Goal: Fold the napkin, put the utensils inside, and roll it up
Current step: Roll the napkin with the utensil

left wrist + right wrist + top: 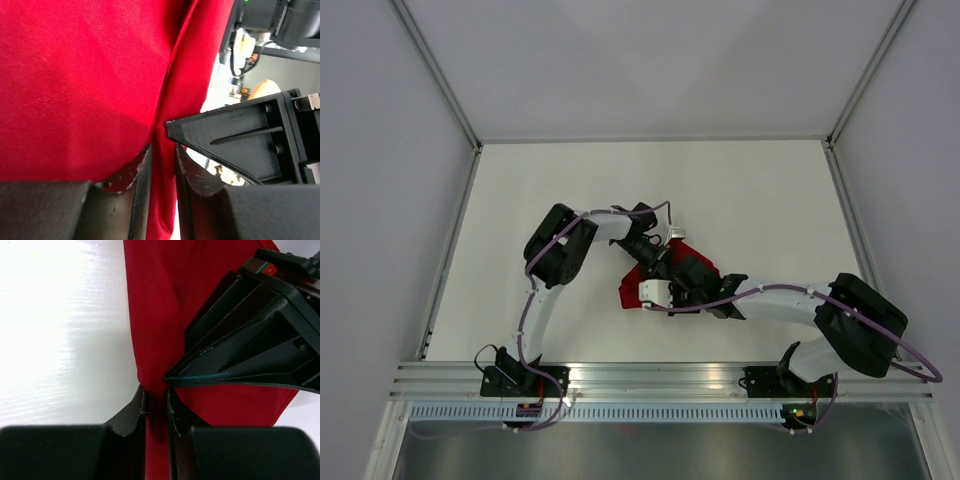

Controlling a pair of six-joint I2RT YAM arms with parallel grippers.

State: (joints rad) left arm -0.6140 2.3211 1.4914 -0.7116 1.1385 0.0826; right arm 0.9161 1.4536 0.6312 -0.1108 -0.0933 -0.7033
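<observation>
The napkin [160, 315] on the desk [60, 340] is grasped by the right end effector [156, 400]. A fold is straddled by the left end effector [162, 155], and it cannot be told whether that fold is gripped.

Robot lab test cell. White table [750, 200] boxed by plain white panels [370, 150] in metal frame [440, 75]. Aluminium rail [660, 378] along near edge; left arm [558, 255], right arm [800, 300] bolted there, purple cables [650, 208] trailing along them.
</observation>
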